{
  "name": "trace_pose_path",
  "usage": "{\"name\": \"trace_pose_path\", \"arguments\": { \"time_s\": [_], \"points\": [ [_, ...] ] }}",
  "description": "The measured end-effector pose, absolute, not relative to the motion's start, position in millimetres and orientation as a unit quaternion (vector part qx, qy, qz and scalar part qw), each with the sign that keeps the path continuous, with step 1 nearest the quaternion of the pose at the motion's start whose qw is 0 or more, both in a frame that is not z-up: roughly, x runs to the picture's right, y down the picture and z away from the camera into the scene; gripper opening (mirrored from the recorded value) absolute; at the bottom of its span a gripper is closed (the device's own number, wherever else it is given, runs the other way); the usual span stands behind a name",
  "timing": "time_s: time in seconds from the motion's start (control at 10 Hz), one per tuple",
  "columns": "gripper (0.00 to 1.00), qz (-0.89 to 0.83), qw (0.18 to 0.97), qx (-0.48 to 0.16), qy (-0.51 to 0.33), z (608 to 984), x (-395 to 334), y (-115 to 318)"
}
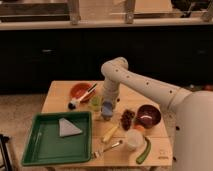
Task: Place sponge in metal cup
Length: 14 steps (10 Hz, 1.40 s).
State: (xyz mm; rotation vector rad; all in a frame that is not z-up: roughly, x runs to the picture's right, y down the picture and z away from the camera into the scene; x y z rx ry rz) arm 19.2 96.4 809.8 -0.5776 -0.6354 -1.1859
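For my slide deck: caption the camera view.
End effector with light-blue sponge low over the wooden table, beside the yellow-green cup, green tray nearby.

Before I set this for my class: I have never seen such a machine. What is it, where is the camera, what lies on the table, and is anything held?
It is a mobile robot with one white arm ending in a two-finger gripper. The single picture looks down on a wooden table; where the camera is mounted is not known. The gripper hangs low over the table's middle, with the light-blue sponge at its tip; whether it is gripped cannot be told. Around it lie a green tray holding a grey wedge, a red plate, a yellow-green cup, a maroon bowl and a whitish plastic cup.
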Motion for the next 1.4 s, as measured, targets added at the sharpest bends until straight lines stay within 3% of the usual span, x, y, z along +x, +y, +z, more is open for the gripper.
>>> {"name": "trace_pose_path", "arguments": {
  "time_s": [0.2,0.8,0.9,1.4],
  "points": [
    [0.14,-0.54,0.741,-0.269,-0.293,811.6,17.2,96.6],
    [0.75,-0.539,0.735,-0.291,-0.293,814.4,13.7,100.0],
    [0.8,-0.539,0.734,-0.293,-0.292,814.4,13.4,100.8],
    [0.8,-0.537,0.732,-0.3,-0.292,813.5,16.3,103.1]
  ]
}}
